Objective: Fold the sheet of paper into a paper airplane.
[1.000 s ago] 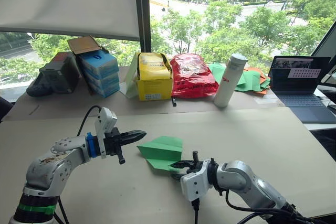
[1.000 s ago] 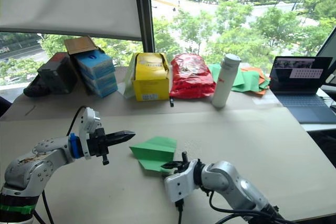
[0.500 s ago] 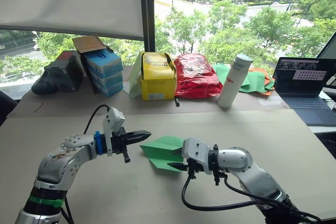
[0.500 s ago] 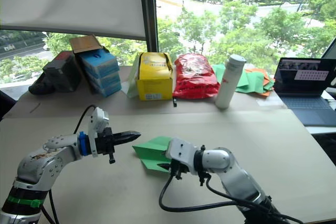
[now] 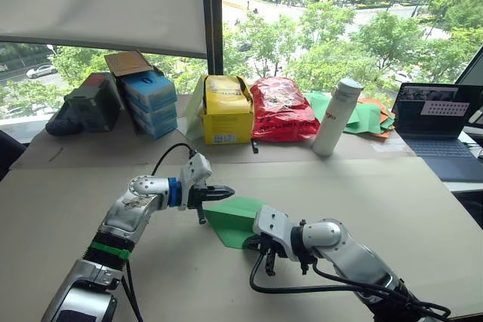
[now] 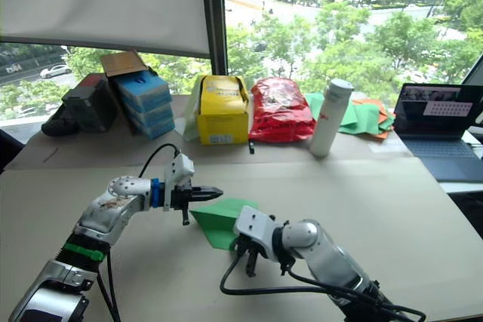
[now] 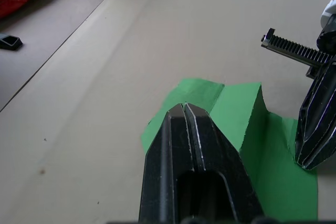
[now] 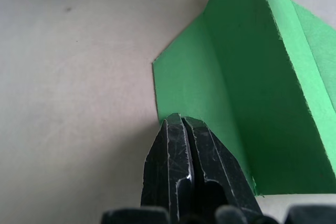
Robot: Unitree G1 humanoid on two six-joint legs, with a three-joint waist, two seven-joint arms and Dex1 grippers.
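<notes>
Half-folded green paper (image 5: 235, 219) lies flat mid-worktop (image 5: 392, 194) between both hands, left hand (image 5: 223, 193) and right hand (image 8: 181, 129) each pressed together, the left empty, the right pinching the paper's near edge; thin, light, likely skids, so best pinched at a raised crease.

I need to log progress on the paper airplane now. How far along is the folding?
Done: the green paper is already folded into a pointed wedge with creases, lying on the table. In hand: both tools are shut; the left tool, holding nothing, is at the paper's far edge, the right tool grips its near edge. Left: one flap stands up, so the last folds look unfinished.
</notes>
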